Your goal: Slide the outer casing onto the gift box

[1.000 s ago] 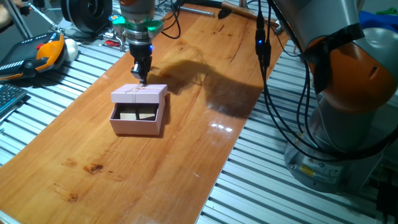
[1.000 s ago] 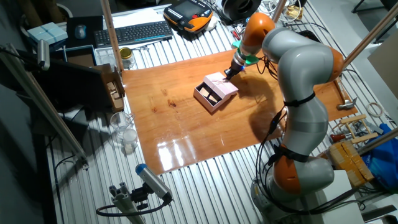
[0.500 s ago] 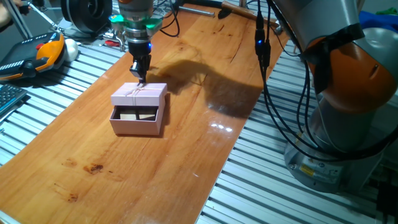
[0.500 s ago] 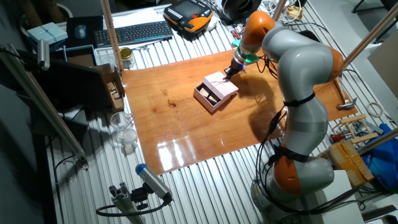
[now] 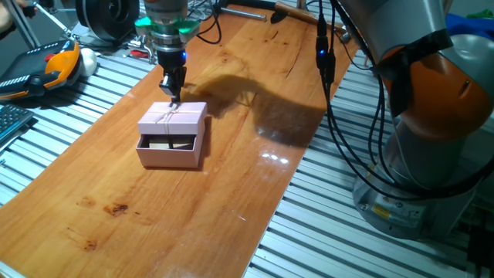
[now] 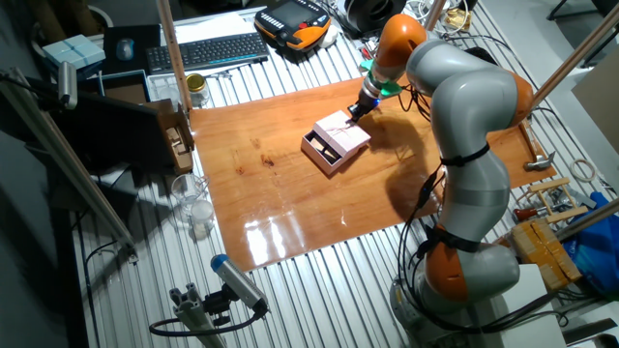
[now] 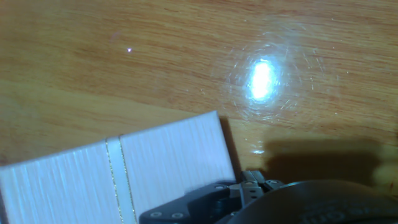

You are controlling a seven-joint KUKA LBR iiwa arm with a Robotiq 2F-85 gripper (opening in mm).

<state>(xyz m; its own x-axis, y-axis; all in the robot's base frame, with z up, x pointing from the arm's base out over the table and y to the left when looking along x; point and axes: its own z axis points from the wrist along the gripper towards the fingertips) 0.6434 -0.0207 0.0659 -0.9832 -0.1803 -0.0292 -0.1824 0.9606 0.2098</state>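
The pale pink outer casing (image 5: 174,118) with its thin string lies mid-table over the gift box (image 5: 171,144), whose tan squares show through the casing's open front. From the other side the casing (image 6: 345,131) covers most of the gift box (image 6: 322,147), which sticks out at the near-left end. My gripper (image 5: 171,93) points down just above the casing's far edge, fingers together, holding its string. In the hand view the casing (image 7: 124,177) with its string fills the lower left, and dark gripper parts sit at the bottom edge.
An orange-and-black teach pendant (image 5: 46,66) lies on the slatted bench at the left. A keyboard (image 6: 208,50) and a jar (image 6: 196,89) sit beyond the wooden board. Cables (image 5: 332,93) hang along the board's right edge by the arm's base (image 5: 432,154).
My gripper has risen slightly. The casing has tilted down at the front, covering more of the box; the box has hardly shifted.
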